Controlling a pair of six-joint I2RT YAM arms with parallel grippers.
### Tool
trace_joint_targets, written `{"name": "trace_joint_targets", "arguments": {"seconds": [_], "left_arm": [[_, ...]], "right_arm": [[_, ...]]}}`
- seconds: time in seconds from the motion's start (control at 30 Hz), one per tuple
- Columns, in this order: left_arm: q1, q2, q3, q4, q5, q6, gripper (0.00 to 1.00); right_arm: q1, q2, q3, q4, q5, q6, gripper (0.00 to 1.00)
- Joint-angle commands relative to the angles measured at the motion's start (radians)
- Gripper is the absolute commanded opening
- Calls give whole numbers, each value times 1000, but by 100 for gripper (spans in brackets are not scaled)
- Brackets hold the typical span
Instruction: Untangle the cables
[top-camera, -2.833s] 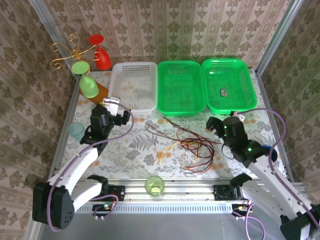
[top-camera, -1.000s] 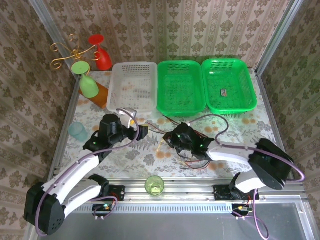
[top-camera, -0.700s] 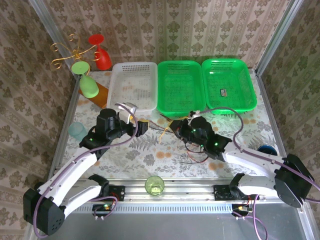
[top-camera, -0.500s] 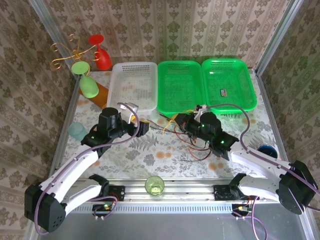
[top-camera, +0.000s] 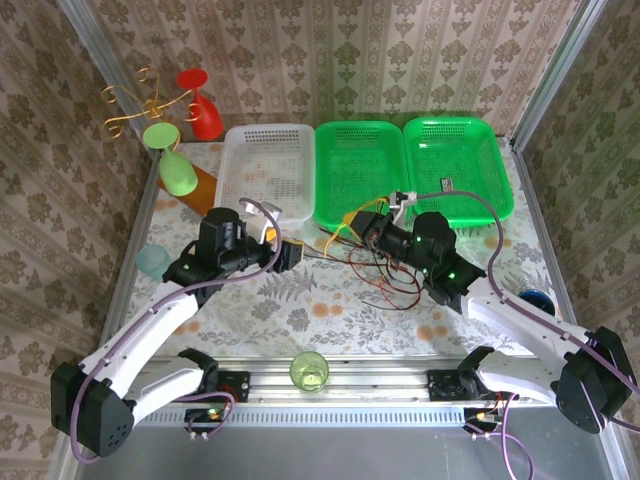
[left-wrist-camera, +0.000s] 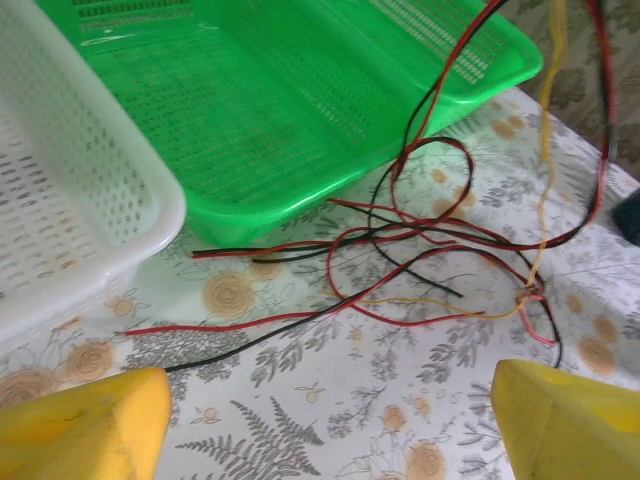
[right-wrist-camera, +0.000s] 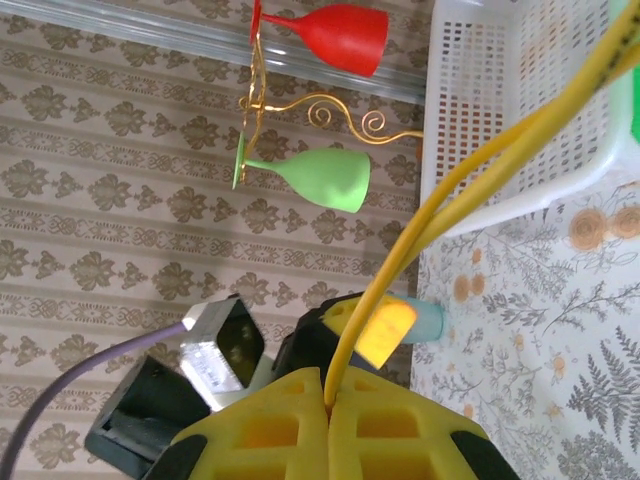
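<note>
At the far left, a gold wire stand (top-camera: 135, 100) has a red glass (top-camera: 200, 105) and a green glass (top-camera: 175, 165) on it, and a pale blue cup (top-camera: 152, 262) stands on the floral bench (top-camera: 250, 310) beside the left arm (top-camera: 150, 330). The left jaws hover just in front of the white basket (top-camera: 265, 170), spread wide with nothing between them. In the left wrist view their yellow fingertips (left-wrist-camera: 80, 425) sit well apart at the two lower corners. A green cup (top-camera: 309, 371) stands at the near edge. The cables (top-camera: 390, 275) (left-wrist-camera: 420, 235), a loose tangle of red, black and yellow strands, lie on the bench in front of the middle green basket (top-camera: 360, 175), mostly under the right gripper. Several strands rise off the surface toward the right. The right jaws, near that basket's front rim, are closed on the yellow cable (top-camera: 345, 232) (right-wrist-camera: 470, 170), which comes out between the pressed-together fingertips (right-wrist-camera: 270, 430). The right arm (top-camera: 510, 310) reaches in from the corner, and a second green basket (top-camera: 458, 170) sits behind it.
</note>
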Motion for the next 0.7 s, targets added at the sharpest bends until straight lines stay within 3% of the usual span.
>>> {"name": "trace_joint_targets", "arguments": {"seconds": [0.0, 0.13, 0.53, 0.6, 0.67], "left_arm": [[-1, -2, 34, -35, 110, -9, 83], [-19, 0, 9, 45, 191, -47, 82], [-139, 209, 136, 98, 194, -9, 81], [-148, 240, 157, 103, 204, -7, 65], [-158, 268, 177, 105, 215, -4, 40]], "right_arm": [[-15, 29, -4, 44, -51, -25, 0], [-15, 80, -12, 91, -85, -8, 0], [-15, 103, -21, 101, -124, -11, 0], [-14, 98, -24, 99, -122, -13, 0], [-15, 95, -29, 99, -119, -15, 0]]}}
